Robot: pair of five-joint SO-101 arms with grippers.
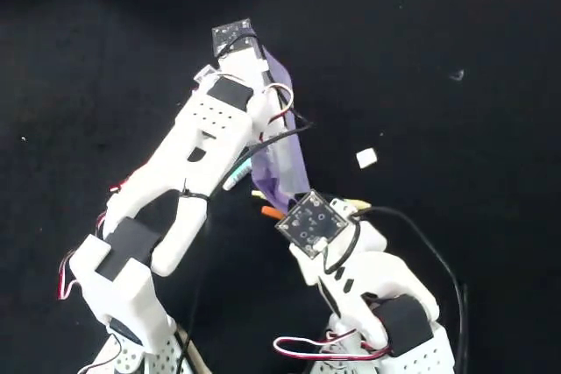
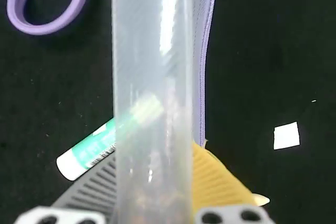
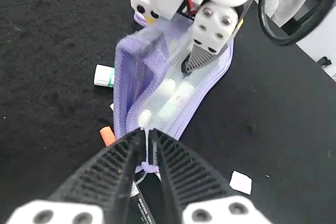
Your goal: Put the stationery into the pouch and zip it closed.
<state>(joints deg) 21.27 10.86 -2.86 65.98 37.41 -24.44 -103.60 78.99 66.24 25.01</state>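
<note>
Pouch: one, and here it is! A see-through purple pouch (image 3: 157,95) stretched between the two arms over the black surface (image 1: 491,129), one long edge up.
Left tool: clamped tight on the pouch's far end (image 3: 188,66), the clear wall pinched between its grey ribbed jaw and its yellow one.
Right tool: we see its black jaws (image 3: 148,132) drawn together on the zip pull (image 3: 147,168) at the near end, a purple cord knot peeking through the slit.
Inside the pouch: a few pale shapes show through the wall; we can't tell what they are.
Outside, on the surface: one green-and-white tube (image 2: 86,153) just beside the pouch, one orange pen tip (image 3: 107,135) poking out near its lower edge, and one small white block (image 1: 366,158) lying apart on the other side.
Strap: one purple loop (image 2: 47,3) lying flat near the far end.
In the way: from above, the left arm covers the pouch's far end and the right arm's wrist covers the near one; we glimpse just the middle stretch between them.
</note>
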